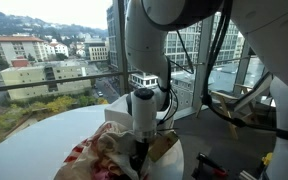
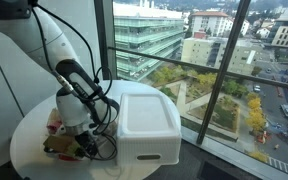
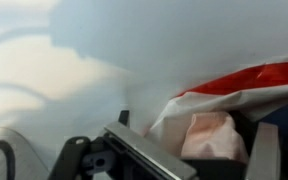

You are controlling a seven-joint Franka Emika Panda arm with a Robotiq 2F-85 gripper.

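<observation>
While the arm drops almost straight down over the round white counter (image 1: pixel 44 135), the pincer (image 1: pixel 139 158) sits right in a crumpled bag (image 1: pixel 104 155), part red-and-white print, part tan paper. That bag lies near the counter's edge in an exterior view, and just beside it stands a big white box (image 2: pixel 149 125) with a rounded lid, between the bag and the window. Over to the wrist view now: one dark finger (image 3: pixel 144 155) low on one side, another at the far edge, and the bag's red, white and pale pink folds bunched between them. Touching the bag, certainly, but the pincer is not clamped on it, merely standing wide around it. Black cables loop around the wrist.
</observation>
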